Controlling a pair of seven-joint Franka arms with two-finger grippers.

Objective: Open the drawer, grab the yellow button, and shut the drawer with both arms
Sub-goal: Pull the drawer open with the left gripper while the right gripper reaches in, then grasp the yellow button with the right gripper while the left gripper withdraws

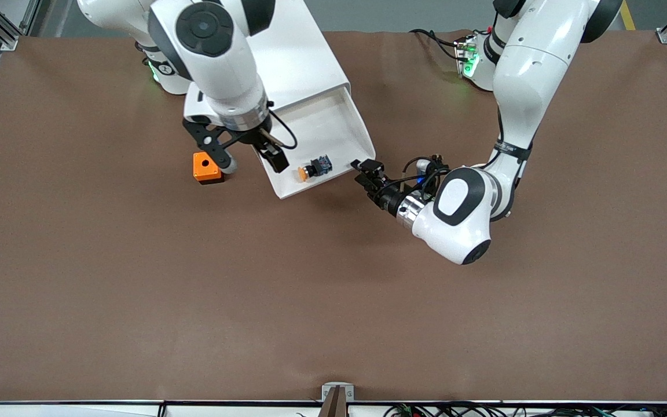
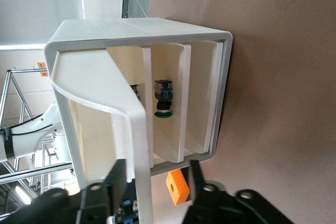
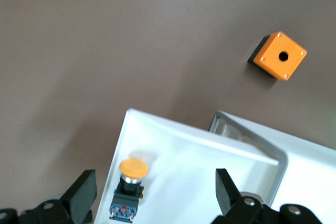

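The button (image 1: 313,168) lies in the open drawer (image 1: 333,124), beside the spread right hand (image 1: 246,156).

I see the bench (image 1: 136,278) covered in a matt brown sheet with a fine, slightly rough grain. The drawer (image 1: 333,124) and its cabinet (image 1: 299,52) look like smooth white plastic with a soft sheen. Under my right hand (image 1: 245,155), the button (image 1: 313,168) has a glossy orange cap. The orange cube (image 1: 206,168) beside that hand looks like satin plastic. The arms (image 1: 530,63) wear glossy white shells; the left hand (image 1: 368,174) is matt black.
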